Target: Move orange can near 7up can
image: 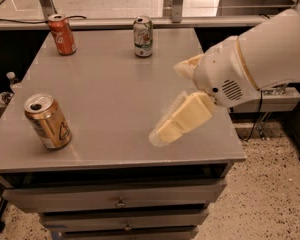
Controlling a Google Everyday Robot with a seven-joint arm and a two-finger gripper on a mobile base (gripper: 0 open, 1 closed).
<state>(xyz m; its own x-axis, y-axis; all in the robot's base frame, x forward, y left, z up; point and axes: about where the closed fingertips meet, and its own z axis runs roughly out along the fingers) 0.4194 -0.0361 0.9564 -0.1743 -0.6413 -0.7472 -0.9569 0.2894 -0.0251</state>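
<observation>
Jaws spread, holding nothing. Gripper (169,101) over the right-front part of the table (105,89), apart from all cans. Orange can (47,121) upright near front-left corner, long axis vertical, mouth up. 7up can (143,36) upright, far edge, centre.

Robotics lab, grey metal drawer cabinet (115,200), speckled floor (272,196), end effector (167,102) above the cabinet

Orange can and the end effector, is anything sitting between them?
No. In the camera view, only bare gray table lies between the orange can and the open end effector, which hovers over the table's front right.
</observation>
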